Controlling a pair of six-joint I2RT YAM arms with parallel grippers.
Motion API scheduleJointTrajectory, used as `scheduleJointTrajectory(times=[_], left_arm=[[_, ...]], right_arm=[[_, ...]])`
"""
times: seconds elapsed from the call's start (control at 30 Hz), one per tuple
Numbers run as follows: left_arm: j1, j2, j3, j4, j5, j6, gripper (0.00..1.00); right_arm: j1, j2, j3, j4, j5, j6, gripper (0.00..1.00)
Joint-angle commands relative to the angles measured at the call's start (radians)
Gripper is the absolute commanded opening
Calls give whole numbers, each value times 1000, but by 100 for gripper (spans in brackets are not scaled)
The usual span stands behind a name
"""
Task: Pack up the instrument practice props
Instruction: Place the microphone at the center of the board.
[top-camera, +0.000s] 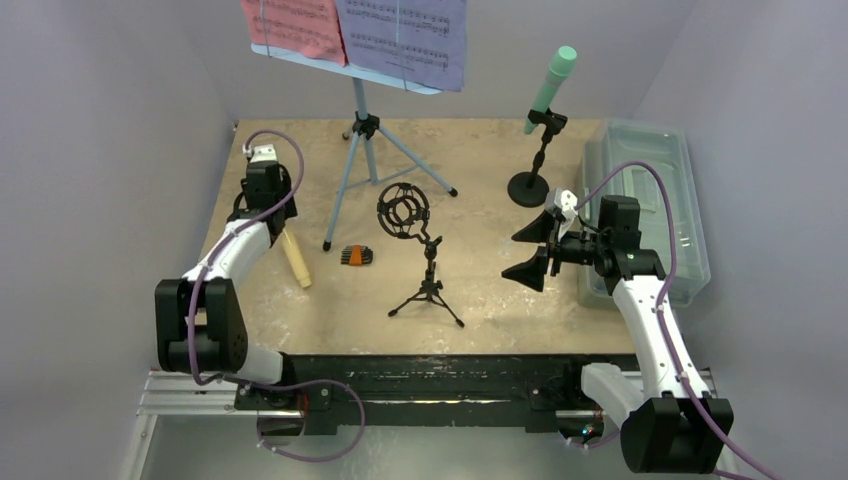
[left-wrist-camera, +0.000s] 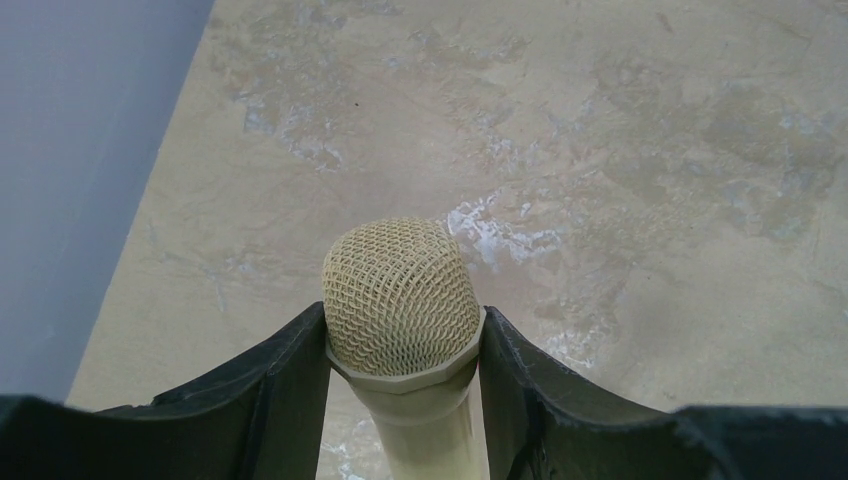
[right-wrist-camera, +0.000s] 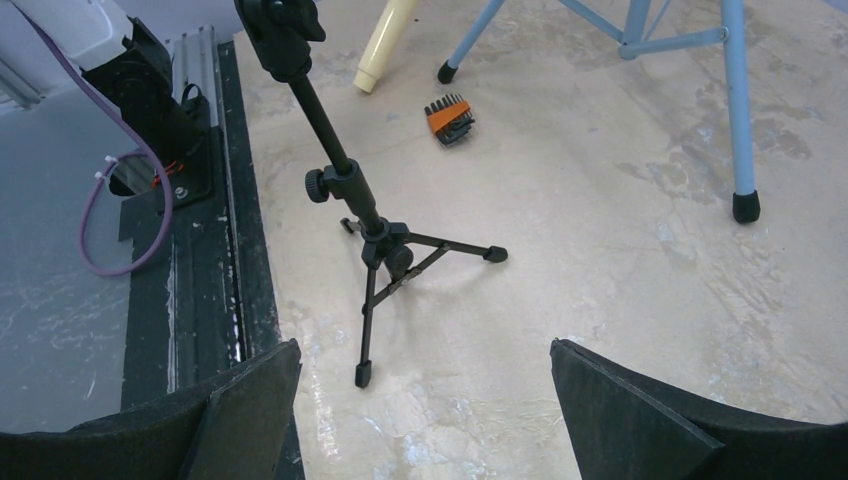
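My left gripper (left-wrist-camera: 403, 350) is shut on the yellow microphone (left-wrist-camera: 400, 295), one finger on each side of the collar under its mesh head. From above, its cream body (top-camera: 296, 262) slants out from under the left gripper (top-camera: 270, 215) near the table's left edge. My right gripper (top-camera: 528, 250) hangs open and holds nothing, facing the small black tripod (top-camera: 428, 285) with its shock mount. In the right wrist view that tripod (right-wrist-camera: 375, 235) stands beyond the right gripper (right-wrist-camera: 422, 345). The light-blue tripod (top-camera: 362, 150) carries red (top-camera: 295, 25) and purple (top-camera: 405, 35) pages. A mint-green microphone (top-camera: 550, 85) sits on a round-based stand (top-camera: 529, 187).
A translucent grey tub (top-camera: 690, 215) lies along the right edge, beside my right arm. A small orange-and-black object (top-camera: 355, 255) lies between the blue tripod's leg and the black tripod. Grey walls close in the left, back and right. A black rail (top-camera: 440, 375) runs along the near edge.
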Motion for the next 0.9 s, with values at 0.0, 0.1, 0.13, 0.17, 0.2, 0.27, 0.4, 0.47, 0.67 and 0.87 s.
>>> scheduleJointTrajectory(times=[0.0,0.1,0.13,0.17,0.2,0.27,0.4,0.47,0.67,0.87], left_arm=[[48,79,78,43,83,-45,0],[65,138,103,40,119,-51,0],[73,153,110,41,134,-52,0],[79,172,115,42,154,-52,0],[83,185,119,44,174,-53,0],[93,216,129,46,222,-52,0],[104,294,176,23,314,-48,0],[106,327,196,15,339,-48,0],[109,409,249,-3,447,-64,0],[120,440,279,-1,507,-98,20]], right_arm=[[6,-8,36,-3,-8,-14,99],[6,-8,37,-2,-7,-14,99],[6,-8,36,-3,-7,-14,99],[6,-8,36,-3,-6,-14,99],[6,-8,36,-2,-5,-14,99],[7,-7,36,-3,-6,-14,99],[7,-7,36,-3,-5,-14,99],[7,-7,36,-2,-4,-14,99],[7,-6,35,0,-1,-14,99],[7,-1,33,0,4,-14,99]])
